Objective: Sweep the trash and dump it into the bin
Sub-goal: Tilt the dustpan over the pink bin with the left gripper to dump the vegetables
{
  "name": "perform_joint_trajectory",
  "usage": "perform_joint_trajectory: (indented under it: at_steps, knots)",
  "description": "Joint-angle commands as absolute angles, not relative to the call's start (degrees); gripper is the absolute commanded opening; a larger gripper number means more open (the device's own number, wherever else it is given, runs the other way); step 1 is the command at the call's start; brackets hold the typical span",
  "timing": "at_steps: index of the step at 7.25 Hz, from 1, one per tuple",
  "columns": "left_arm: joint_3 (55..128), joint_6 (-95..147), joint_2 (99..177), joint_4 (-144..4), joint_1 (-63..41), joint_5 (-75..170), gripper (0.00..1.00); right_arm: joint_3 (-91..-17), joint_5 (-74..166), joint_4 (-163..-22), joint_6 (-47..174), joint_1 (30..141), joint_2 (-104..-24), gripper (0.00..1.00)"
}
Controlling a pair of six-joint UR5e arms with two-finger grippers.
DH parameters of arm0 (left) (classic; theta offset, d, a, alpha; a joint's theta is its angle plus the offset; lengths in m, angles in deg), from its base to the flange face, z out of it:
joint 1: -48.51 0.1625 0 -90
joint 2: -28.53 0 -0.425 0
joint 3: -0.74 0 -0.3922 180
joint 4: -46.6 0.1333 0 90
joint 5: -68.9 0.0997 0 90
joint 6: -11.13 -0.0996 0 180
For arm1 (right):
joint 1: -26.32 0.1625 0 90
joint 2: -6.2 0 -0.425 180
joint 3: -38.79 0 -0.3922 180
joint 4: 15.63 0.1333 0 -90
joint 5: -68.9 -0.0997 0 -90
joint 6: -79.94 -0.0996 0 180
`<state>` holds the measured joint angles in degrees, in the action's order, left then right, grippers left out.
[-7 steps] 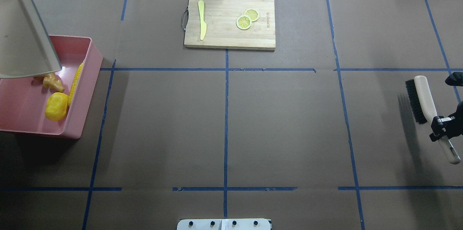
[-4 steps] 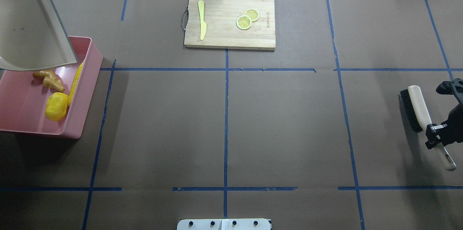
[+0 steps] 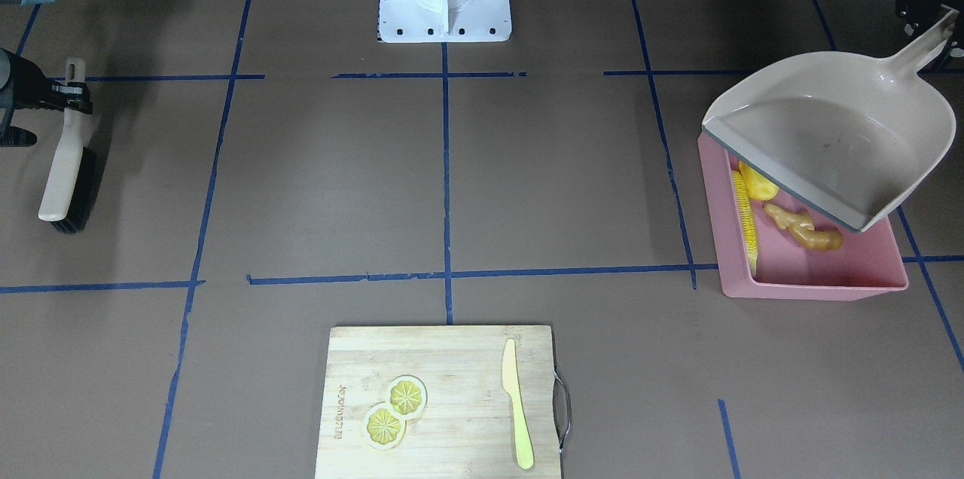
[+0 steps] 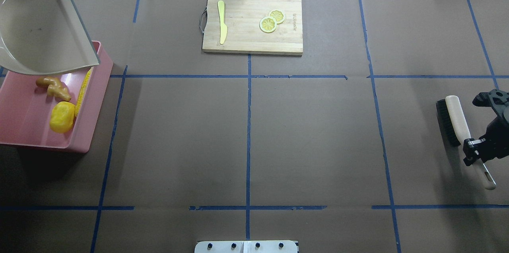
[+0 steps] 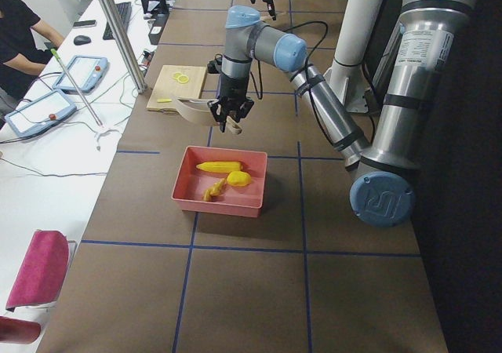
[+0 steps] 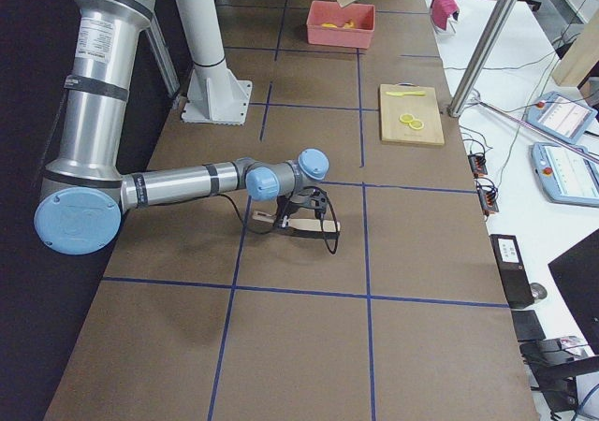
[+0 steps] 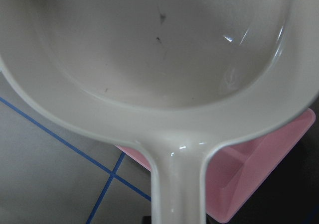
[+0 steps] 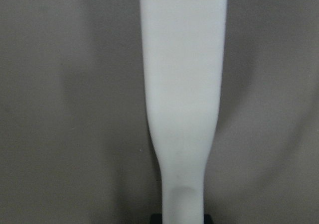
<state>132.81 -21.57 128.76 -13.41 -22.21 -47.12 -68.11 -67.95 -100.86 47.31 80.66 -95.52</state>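
The pink bin (image 4: pixel 94 102) stands at the table's left end. Inside it lie the trash pieces: a corn cob (image 4: pixel 82 90) along the right wall, a tan ginger root (image 4: pixel 53 87) and a rounded yellow lump (image 4: pixel 62 116). A beige dustpan (image 4: pixel 39 34) hangs tilted above the bin's far end, and its pan looks empty (image 7: pixel 159 45). My left gripper (image 3: pixel 932 21) is shut on the dustpan's handle. At the right end, my right gripper (image 4: pixel 475 151) is shut on the handle of a black-bristled brush (image 4: pixel 455 119) low over the table.
A wooden cutting board (image 4: pixel 252 42) sits at the far middle with a pale yellow-green knife (image 4: pixel 222 22) and two lemon slices (image 4: pixel 272 21) on it. The robot's white base (image 3: pixel 444 4) is at the near middle. Blue tape lines cross the brown table.
The dustpan has moved right and turned a little. The right gripper has lowered the brush a little.
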Motion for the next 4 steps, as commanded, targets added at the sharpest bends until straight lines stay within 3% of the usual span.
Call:
perform_joint_trajectory:
  at_steps: [1,4]
  knots:
    - [132.8,-21.7,129.2,-15.1,-20.3,-47.9,0.06,-68.4,-67.9,-100.8,47.2,80.6,-95.0,1.00]
    - [130.1,-22.0,131.3,-20.4,-13.3,-52.0,0.06,-71.5,-67.2,-100.6,47.0,84.2,-92.7,1.00]
